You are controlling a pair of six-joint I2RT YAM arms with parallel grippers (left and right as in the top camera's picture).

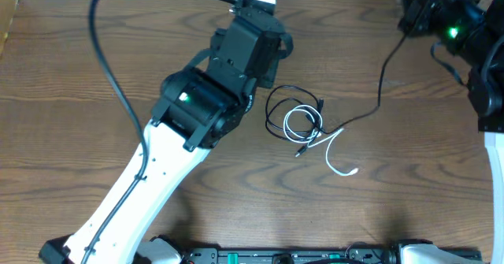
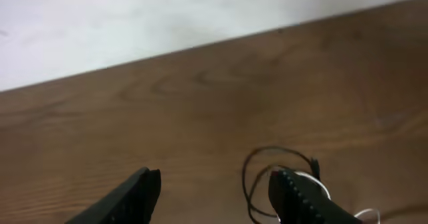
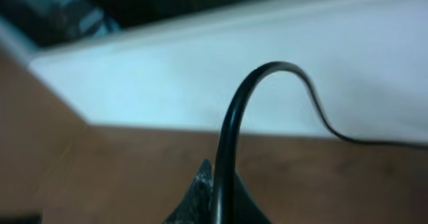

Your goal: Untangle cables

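**Right claw pinches the black cable, left claw stands apart**

The desk is flat brown wood with wavy grain lines. The left arm is the biggest thing over it. It has a long white part, then chunky black parts, and it reaches to the far edge of the desk. A thick black cord curves along beside it. The right arm is black and sits in the far right corner.

The left claw has two black fingers held apart, with nothing between them. One finger has small bumps along its inner edge. The right claw is pressed together on the black cable. The cable comes up out of that claw in a smooth round bend, then gets thinner and runs off to the side.

From the right claw the black cable runs across the desk to a small tangle. The tangle lies flat on the wood, near the left claw, on its right side and a little closer to the robot. It is well apart from the right claw. From the left wrist, the black loops show just beside the bumpy finger.

The white cable is thin too. It curls in a ring inside the black loops. Its loose tail wiggles out on the side away from the left claw and ends in a tiny white plug. A tiny black plug pokes out of the tangle on the near side.
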